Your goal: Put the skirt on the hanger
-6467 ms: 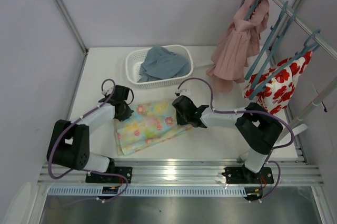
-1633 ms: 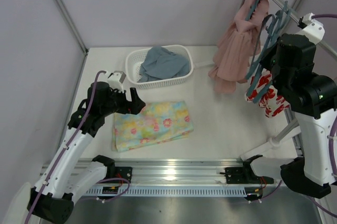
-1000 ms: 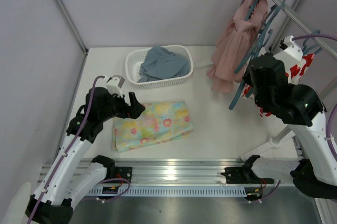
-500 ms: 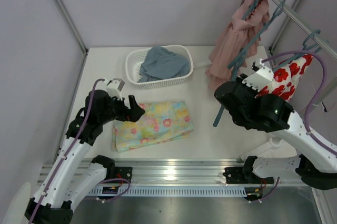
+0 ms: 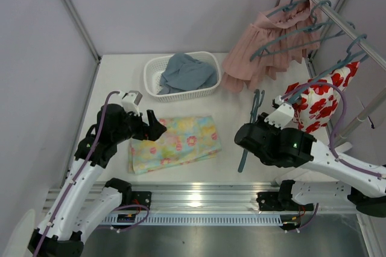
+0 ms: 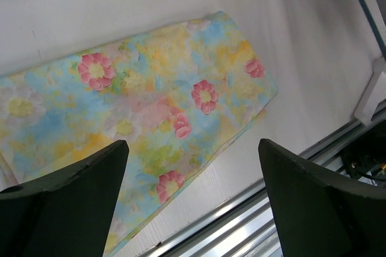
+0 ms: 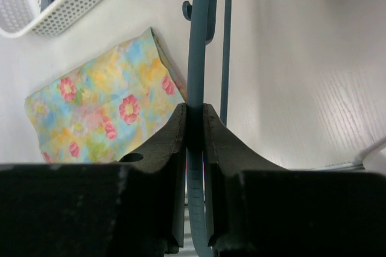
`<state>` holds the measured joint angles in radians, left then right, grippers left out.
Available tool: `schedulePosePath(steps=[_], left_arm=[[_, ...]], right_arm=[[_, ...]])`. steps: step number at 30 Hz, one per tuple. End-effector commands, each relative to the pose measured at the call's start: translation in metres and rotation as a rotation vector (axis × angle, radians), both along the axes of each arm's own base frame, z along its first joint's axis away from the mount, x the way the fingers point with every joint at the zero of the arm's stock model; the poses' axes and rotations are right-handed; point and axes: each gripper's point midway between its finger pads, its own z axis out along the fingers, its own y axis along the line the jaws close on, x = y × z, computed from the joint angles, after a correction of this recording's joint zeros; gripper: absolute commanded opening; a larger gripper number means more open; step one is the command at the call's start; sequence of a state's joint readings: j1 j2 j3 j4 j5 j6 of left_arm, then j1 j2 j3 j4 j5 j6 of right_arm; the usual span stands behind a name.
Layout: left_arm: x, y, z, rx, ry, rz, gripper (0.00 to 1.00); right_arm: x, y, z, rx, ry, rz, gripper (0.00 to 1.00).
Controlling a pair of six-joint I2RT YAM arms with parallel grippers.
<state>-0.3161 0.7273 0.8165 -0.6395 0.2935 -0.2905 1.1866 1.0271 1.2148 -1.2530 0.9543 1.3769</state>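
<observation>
My left claw (image 6: pixel 193 145) hovers, jaws wide apart, over the left part of the skirt (image 5: pixel 175 142), which lies folded flat on the table (image 5: pixel 235 103). Just right of it, my right claw (image 7: pixel 194 112) is clamped on the hanger (image 5: pixel 256 109), held above the table. I'd lower the hanger beside the cloth, then pinch one skirt edge with the left. The white basket (image 5: pixel 151 82) behind holds a crumpled grey-blue garment (image 5: pixel 184 71).
</observation>
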Motion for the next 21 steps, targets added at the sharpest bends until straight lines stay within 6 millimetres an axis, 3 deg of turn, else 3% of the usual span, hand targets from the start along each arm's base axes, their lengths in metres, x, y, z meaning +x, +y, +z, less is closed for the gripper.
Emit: schedulePosePath(steps=[1,3,4,6,11,21], left_arm=[[-0.003,-0.007,0.005,-0.043,0.004,-0.016,0.95],[-0.003,-0.007,0.001,-0.042,0.017,-0.016,0.95],[-0.003,-0.007,0.001,-0.043,0.016,-0.016,0.95],[-0.003,-0.007,-0.002,-0.038,0.024,-0.015,0.95],[-0.003,-0.007,-0.005,-0.038,0.036,-0.013,0.94],[0.0,-0.024,-0.015,-0.029,0.071,0.013,0.91]], right_arm=[[0.004,0.016,0.0,0.056,-0.052,0.036,0.0],[0.005,0.04,-0.001,0.09,-0.065,0.133,0.0],[0.003,0.039,-0.014,0.006,-0.065,0.207,0.0],[0.003,0.052,-0.016,0.016,-0.092,0.284,0.0],[-0.001,0.047,-0.047,-0.099,-0.113,0.396,0.0],[0.006,0.058,-0.088,-0.092,-0.126,0.497,0.0]])
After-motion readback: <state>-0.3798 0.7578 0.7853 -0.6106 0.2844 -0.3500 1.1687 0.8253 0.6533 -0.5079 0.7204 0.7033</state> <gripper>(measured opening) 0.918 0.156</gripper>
